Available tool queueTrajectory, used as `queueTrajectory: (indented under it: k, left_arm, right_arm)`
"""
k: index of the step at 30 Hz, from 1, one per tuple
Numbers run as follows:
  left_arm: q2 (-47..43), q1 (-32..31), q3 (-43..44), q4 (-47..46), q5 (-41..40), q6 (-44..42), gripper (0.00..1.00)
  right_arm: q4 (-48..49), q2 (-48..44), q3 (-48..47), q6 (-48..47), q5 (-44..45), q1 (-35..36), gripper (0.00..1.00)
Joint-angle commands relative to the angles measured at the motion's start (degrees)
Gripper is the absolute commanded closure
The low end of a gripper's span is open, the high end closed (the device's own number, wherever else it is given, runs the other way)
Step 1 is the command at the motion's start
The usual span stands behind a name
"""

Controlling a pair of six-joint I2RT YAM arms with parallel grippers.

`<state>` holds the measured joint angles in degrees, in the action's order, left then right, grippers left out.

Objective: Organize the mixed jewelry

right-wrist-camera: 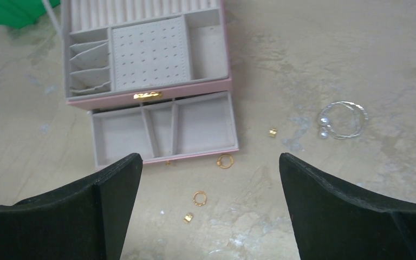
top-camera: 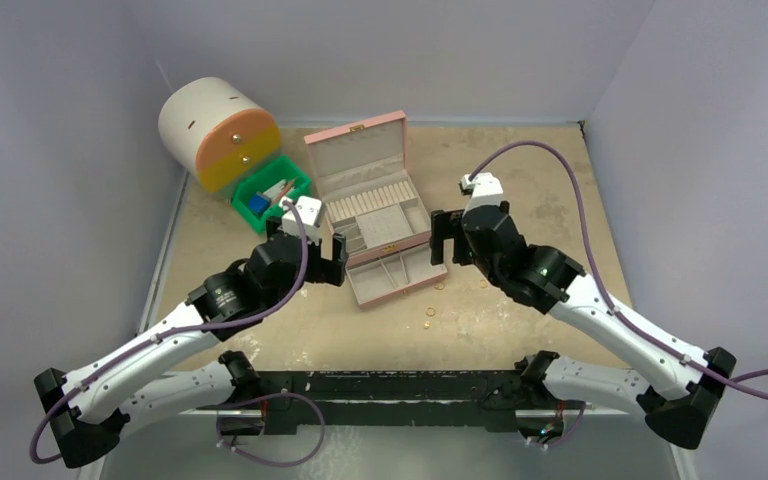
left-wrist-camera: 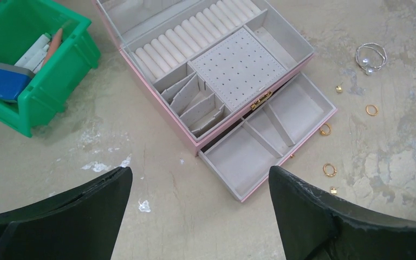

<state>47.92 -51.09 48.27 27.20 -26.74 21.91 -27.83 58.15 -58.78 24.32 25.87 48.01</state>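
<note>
The mixed jewelry lies loose on the table right of the open pink box. Gold rings and a tiny gold piece rest just in front of the pulled-out drawer. Another small gold piece and a silver bangle lie further right. My right gripper hovers open above the rings, holding nothing. My left gripper hangs open and empty over bare table to the left of the drawer, with the rings to its right.
A green bin with pens and a blue block stands left of the box. Behind it is a white and orange rounded drawer unit. Grey walls close in the table on three sides.
</note>
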Motion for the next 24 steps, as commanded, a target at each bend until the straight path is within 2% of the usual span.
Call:
queueTrajectory:
  k: [1,4,10,14,18,24]
  left_arm:
    - [0.07,-0.37,3.11,-0.34,-2.92,-0.15,0.03]
    - [-0.18,-0.42,3.44,-0.24,-3.89,-0.23,0.04]
    - [-1.63,-0.49,3.75,-0.24,-6.52,-0.2,0.04]
    - [-2.2,-0.49,3.95,-0.32,-7.46,-0.13,0.05]
    - [-2.37,-0.5,4.1,-0.39,-7.79,-0.03,0.05]
    - [-2.39,-0.5,4.05,-0.29,-7.97,-0.03,0.05]
  right_arm:
    - [-6.45,2.77,-4.82,0.62,11.52,0.37,0.01]
    - [-8.91,4.7,-5.52,1.41,16.01,0.17,0.01]
    - [-8.96,7.17,-4.78,0.76,16.52,-2.94,0.01]
    - [-4.96,6.09,-1.23,-2.2,9.06,-9.74,0.07]
    - [-0.02,4.39,3.77,-4.25,5.78,-13.54,0.07]
    - [2.25,6.51,6.59,-4.21,0.1,-19.32,0.09]
